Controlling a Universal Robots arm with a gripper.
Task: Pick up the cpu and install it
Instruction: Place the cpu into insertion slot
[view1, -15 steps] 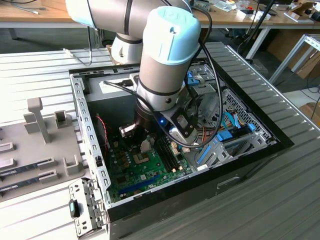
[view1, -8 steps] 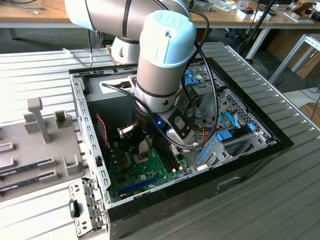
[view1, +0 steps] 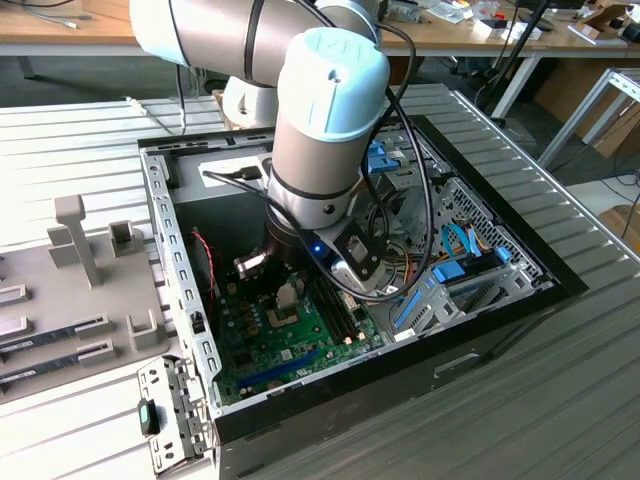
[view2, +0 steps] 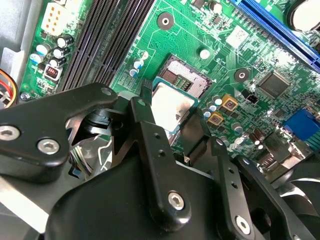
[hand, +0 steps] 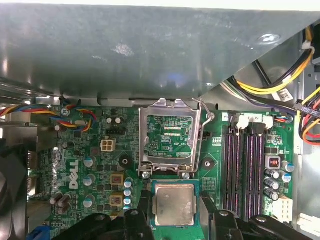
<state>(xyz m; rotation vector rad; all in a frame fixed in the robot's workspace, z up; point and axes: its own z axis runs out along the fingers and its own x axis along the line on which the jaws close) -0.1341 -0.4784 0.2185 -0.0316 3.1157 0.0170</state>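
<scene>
Black gripper (view2: 172, 117) fingers (view2: 150, 125) are seen nearest in both wrist views, pinching the cpu (view2: 170, 106) by two opposite edges, its silvery top with a thin green rim facing up. In the first wrist view the cpu (hand: 174, 203) is held between the fingers (hand: 144, 205) just beside the open socket (hand: 171, 137), whose hinged metal frame is raised over the green motherboard (hand: 90, 165). Dark memory slots (hand: 245, 165) lie near the socket. In the exterior view the arm (view1: 320, 130) is lowered into the open computer case (view1: 500, 290).
</scene>
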